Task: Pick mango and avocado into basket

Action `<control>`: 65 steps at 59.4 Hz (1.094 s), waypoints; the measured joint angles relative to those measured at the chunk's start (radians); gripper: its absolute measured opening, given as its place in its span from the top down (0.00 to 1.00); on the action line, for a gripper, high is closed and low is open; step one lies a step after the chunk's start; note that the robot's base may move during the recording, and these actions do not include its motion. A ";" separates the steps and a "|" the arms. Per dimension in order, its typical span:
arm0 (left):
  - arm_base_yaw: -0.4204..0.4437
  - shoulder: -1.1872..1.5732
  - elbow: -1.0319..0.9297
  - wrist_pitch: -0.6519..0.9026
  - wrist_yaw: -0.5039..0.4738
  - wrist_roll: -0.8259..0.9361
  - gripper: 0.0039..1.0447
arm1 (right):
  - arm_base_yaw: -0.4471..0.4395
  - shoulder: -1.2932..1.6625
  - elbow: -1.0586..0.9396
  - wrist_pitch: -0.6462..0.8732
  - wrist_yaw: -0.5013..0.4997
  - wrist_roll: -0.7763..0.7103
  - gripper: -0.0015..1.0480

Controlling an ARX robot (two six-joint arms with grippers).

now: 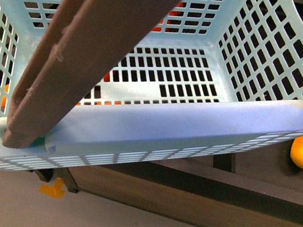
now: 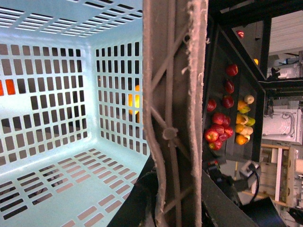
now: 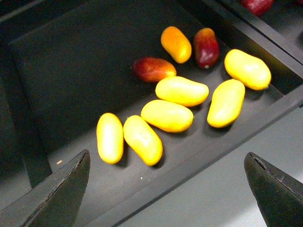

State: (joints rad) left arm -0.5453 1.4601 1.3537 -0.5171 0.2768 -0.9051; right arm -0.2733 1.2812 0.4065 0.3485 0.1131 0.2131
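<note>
Brown handle (image 1: pixel 86 53) of the basket (image 1: pixel 193 136) fills my view; right claw (image 3: pixel 166 155) hangs released above yellow mangoes (image 3: pixel 166 115), left claw (image 2: pixel 180 208) I cannot tell.

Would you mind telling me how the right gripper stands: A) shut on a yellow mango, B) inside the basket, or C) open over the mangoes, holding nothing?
C: the right gripper has its fingertips wide apart over the dark tray, where the yellow mangoes lie untouched.
</note>
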 joint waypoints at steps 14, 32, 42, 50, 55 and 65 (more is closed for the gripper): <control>0.000 0.000 0.000 0.000 0.000 0.000 0.93 | 0.121 0.563 0.325 0.016 0.039 -0.041 0.08; 0.000 0.000 0.000 0.000 0.000 0.000 0.93 | 0.222 0.929 0.725 -0.105 0.064 0.034 0.08; 0.000 0.000 0.000 0.000 0.000 0.000 0.93 | 0.227 1.046 0.827 -0.144 0.071 0.066 0.08; 0.000 0.000 0.000 0.000 0.000 0.000 0.93 | 0.228 1.112 0.878 -0.163 0.069 0.087 0.08; 0.000 0.000 0.000 0.000 0.000 0.000 0.93 | 0.232 1.145 0.904 -0.169 0.061 0.109 0.08; 0.000 0.000 0.000 0.000 0.000 0.000 0.93 | 0.251 1.177 0.926 -0.173 0.051 0.140 0.08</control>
State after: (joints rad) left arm -0.5453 1.4601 1.3537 -0.5171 0.2771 -0.9051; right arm -0.0223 2.4584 1.3327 0.1753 0.1638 0.3534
